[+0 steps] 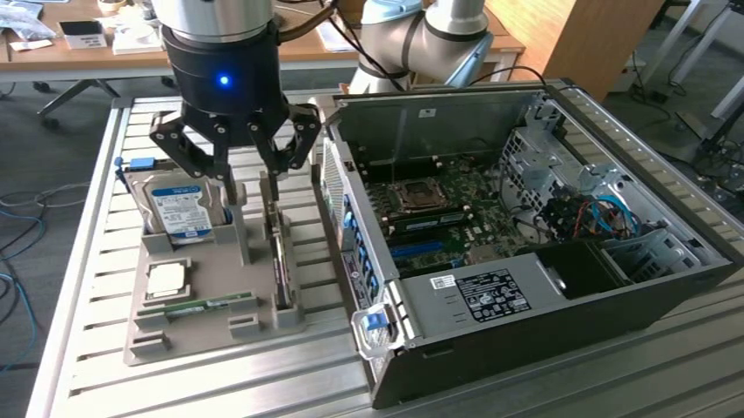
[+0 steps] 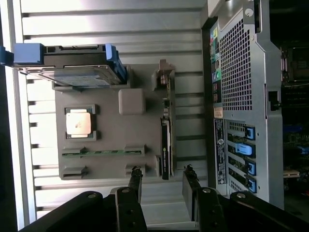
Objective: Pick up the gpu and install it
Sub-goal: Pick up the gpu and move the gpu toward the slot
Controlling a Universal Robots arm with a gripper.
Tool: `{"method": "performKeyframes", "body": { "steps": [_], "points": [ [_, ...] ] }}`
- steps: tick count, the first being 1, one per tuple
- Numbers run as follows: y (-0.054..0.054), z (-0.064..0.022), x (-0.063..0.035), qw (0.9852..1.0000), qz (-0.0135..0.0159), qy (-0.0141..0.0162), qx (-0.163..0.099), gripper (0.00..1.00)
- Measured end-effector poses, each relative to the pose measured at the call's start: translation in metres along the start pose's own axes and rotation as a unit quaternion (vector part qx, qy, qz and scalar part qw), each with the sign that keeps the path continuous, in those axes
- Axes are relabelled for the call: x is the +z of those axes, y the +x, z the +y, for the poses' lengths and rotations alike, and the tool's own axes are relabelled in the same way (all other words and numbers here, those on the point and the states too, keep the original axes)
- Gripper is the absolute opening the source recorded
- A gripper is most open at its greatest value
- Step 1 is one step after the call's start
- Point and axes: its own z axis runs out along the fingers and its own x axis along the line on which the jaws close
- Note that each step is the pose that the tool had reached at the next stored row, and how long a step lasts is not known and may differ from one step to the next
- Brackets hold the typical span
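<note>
Gpu [image 1: 280, 261]: on edge in a slot of the grey tray [image 1: 209, 283], left of centre in the exterior view, between the hard drive [image 1: 180, 209] and the open computer case [image 1: 524, 261]. Over the card's upper end in the frame, hand [image 1: 250, 187] part open, pinching nothing.

Wrist view: gpu [image 2: 165, 140] in line with the gap between the fingertips [image 2: 136, 174], one end close to them; tray on the slatted surface [image 2: 120, 29]. Probably best: centre the card in that gap, descend squarely, grip its flat faces, steer clear of the tray's posts.
</note>
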Motion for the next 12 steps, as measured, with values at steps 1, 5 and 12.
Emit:
{"method": "performKeyframes", "body": {
  "steps": [1, 5, 12],
  "points": [
    [0.0000, 0.0000, 0.0006, 1.0000, 0.0000, 0.0000, 0.000, 0.47],
    [0.0001, -0.0002, 0.0039, 1.0000, 0.0000, -0.0001, 0.000, 0.47],
    [0.0002, -0.0004, 0.0095, 1.0000, 0.0000, 0.0000, 0.000, 0.47]
  ]
}}
